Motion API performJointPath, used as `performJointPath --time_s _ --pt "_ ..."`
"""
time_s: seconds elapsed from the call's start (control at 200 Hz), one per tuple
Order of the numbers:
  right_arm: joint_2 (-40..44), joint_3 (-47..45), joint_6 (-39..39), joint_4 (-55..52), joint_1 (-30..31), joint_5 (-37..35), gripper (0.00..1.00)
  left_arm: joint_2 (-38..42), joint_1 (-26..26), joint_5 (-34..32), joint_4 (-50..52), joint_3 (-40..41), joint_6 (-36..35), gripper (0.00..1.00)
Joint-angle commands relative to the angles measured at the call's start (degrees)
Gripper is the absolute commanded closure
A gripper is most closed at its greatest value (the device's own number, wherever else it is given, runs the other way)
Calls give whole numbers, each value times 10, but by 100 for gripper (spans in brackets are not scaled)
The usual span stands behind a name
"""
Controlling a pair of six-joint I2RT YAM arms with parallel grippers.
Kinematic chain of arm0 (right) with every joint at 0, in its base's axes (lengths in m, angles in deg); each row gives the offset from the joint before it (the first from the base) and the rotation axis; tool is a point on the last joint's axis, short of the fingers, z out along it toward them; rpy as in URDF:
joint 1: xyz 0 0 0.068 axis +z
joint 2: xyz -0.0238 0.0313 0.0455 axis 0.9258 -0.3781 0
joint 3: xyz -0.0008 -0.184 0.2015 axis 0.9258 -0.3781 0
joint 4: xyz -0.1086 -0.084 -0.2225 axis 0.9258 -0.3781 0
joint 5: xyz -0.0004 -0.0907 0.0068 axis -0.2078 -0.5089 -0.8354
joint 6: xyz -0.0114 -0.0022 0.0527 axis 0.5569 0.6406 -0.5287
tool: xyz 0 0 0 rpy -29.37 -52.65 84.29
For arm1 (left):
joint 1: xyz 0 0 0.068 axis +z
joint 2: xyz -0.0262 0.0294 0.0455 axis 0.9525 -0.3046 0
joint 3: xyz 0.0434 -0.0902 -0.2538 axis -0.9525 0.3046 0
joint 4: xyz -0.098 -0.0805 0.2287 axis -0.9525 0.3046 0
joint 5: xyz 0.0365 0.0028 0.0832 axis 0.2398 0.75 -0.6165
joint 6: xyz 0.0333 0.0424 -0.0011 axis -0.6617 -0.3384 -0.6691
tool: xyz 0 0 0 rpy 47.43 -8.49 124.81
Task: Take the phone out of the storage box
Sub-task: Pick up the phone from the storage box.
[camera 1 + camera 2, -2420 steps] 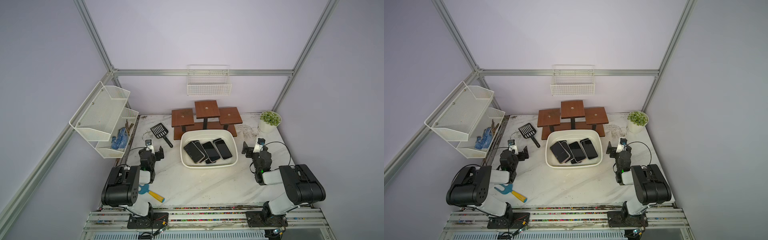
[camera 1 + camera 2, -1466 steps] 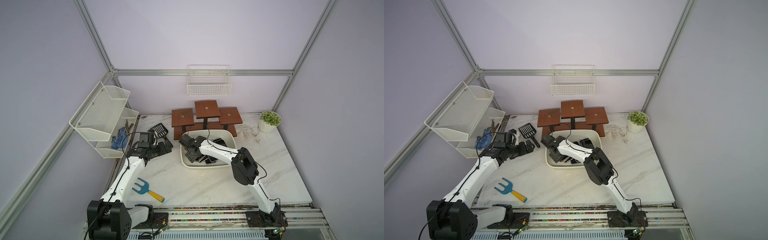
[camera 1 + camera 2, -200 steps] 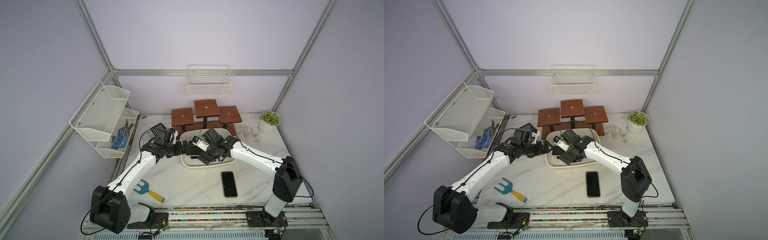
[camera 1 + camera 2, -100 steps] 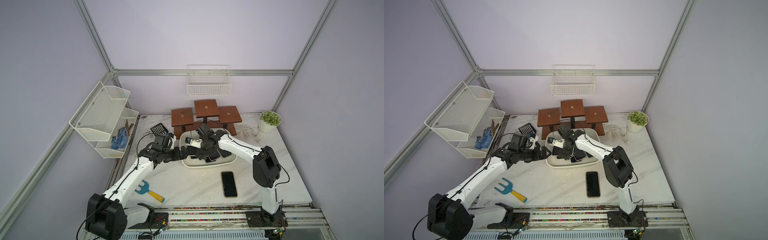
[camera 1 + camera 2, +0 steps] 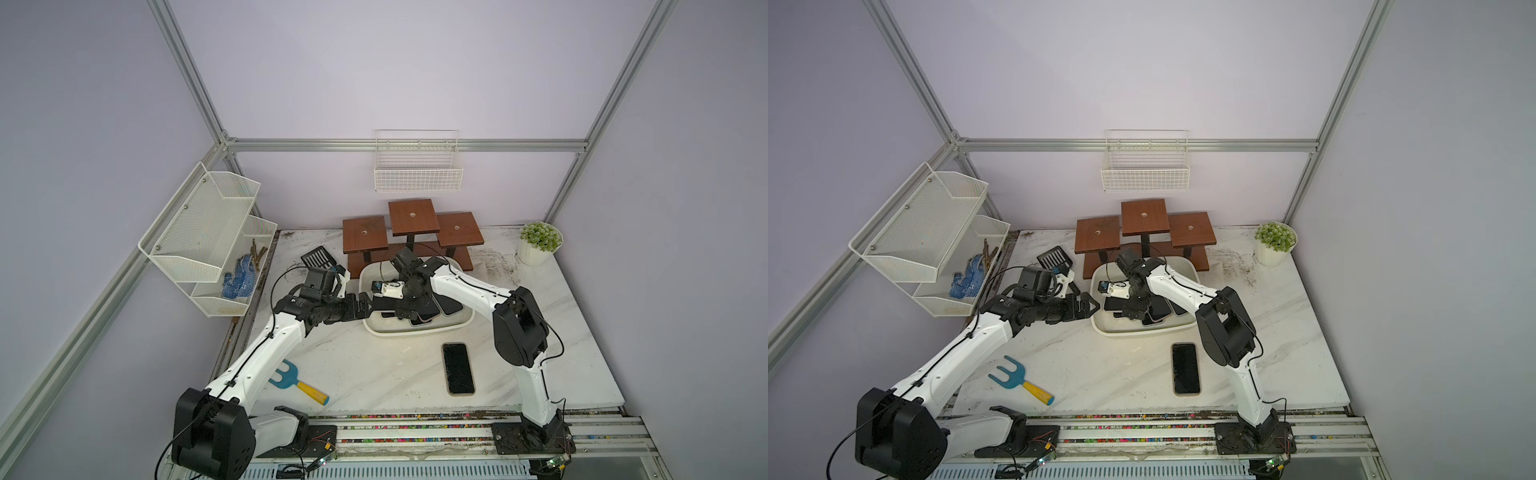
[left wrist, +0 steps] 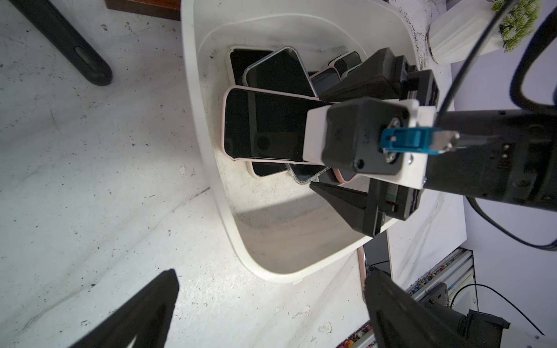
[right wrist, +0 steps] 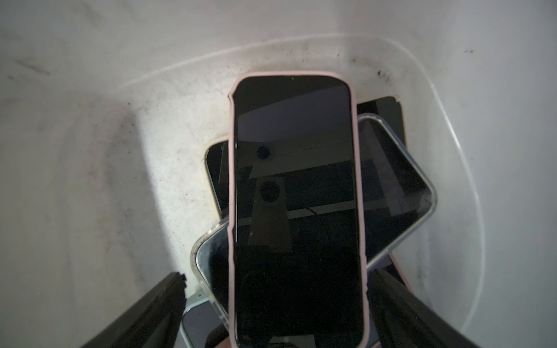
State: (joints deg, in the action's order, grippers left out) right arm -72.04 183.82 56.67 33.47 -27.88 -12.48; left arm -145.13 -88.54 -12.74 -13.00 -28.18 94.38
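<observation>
Right wrist view, glossy pink-cased phone (image 7: 295, 211), scuffed white storage box (image 7: 90, 150), right fingers (image 7: 144, 316) and left fingers (image 6: 135, 316) splayed

In both top views the right arm (image 5: 461, 286) overhangs the storage box (image 5: 419, 332) and covers most of the phones (image 5: 451, 306); their number cannot be read. Right wrist view: pink-cased phone (image 7: 297, 211) hides most of the stack beneath. One end of it, and the right gripper (image 7: 278, 274) fingers, run off the frame edge.

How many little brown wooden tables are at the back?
3. The left table, the taller middle table and the right table stand in a row behind the white tub. None seems hidden.
</observation>
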Motion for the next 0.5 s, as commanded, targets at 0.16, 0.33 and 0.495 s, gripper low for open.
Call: performJointPath --time_s 0.16,0.33,0.495 --pt "-42 14 9 -14 -2 -20 1 -8 11 17 8 -19 -22 0" --pt "-60 31 3 -7 -2 -28 0 -11 12 17 10 -15 -22 0" --pt "-58 38 -4 -6 -2 -19 15 -17 11 17 4 -16 -19 0"
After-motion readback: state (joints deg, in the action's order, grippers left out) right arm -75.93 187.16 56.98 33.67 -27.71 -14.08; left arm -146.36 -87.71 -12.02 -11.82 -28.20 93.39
